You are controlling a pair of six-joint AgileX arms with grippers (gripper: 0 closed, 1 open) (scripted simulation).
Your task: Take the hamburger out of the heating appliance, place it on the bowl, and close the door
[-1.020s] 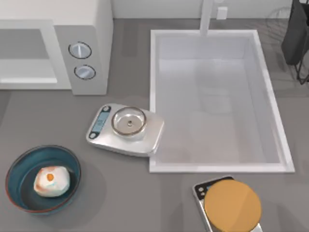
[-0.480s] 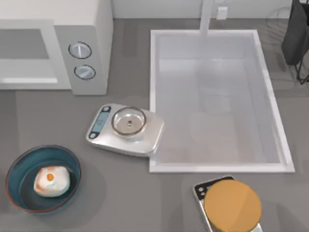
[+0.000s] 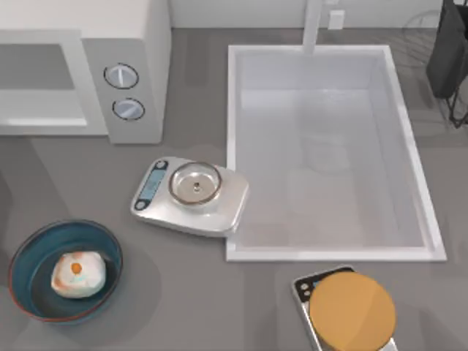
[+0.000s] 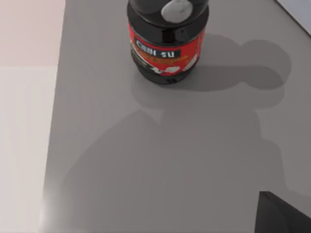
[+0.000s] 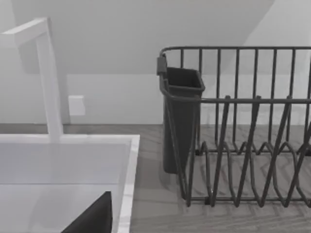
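One hamburger (image 3: 77,274) is seen resting inside the bowl (image 3: 29,248), at the table's left. The heating appliance (image 3: 124,44) could be left unclosed. Neither gripper's jaw state can be told.

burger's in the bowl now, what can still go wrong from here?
1. The microwave front looks open, cavity showing; the closing step may be missed.
2. The hamburger sits in the bowl just below that front; a door sweep could clip the bowl.
3. The chili sauce bottle stands in the left wrist view; the left arm could topple it.
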